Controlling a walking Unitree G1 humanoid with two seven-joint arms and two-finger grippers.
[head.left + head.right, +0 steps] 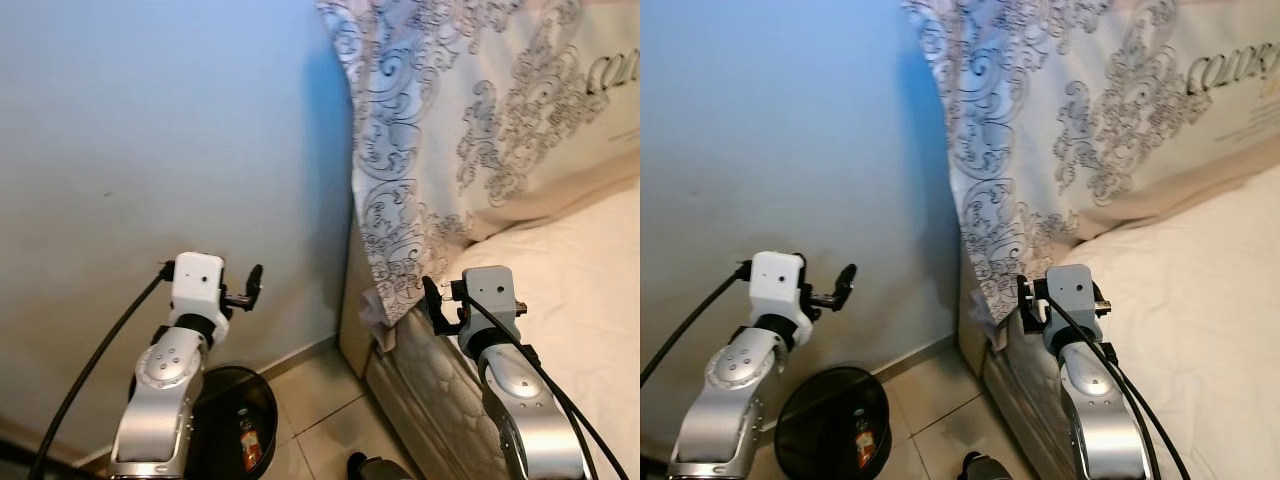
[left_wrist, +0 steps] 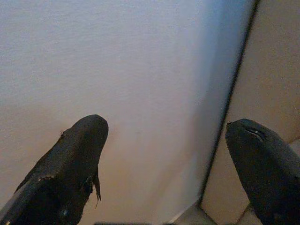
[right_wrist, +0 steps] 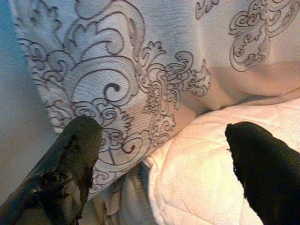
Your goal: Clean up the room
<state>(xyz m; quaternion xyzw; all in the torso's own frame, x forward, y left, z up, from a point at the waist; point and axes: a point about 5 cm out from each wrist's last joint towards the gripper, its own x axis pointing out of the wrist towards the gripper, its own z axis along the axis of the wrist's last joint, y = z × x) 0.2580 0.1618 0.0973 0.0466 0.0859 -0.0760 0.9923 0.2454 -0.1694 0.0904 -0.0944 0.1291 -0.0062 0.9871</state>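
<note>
My left gripper (image 1: 248,290) is raised in front of the pale blue wall (image 1: 150,150). In the left wrist view its two black fingers (image 2: 79,154) stand wide apart, open, with nothing between them. My right gripper (image 1: 435,305) is raised at the corner of the bed, open and empty. In the right wrist view it (image 3: 159,159) faces the scroll-patterned white cloth (image 3: 140,79) and the quilted mattress edge (image 3: 201,178). A round black bin (image 1: 225,400) stands on the floor below my left arm, with a small red-labelled container (image 1: 248,438) inside.
The large patterned cloth hangs over the headboard above the cream mattress (image 1: 580,270). The tiled floor (image 1: 320,400) forms a narrow strip between wall and bed. A dark object (image 1: 370,467) lies at the bottom edge.
</note>
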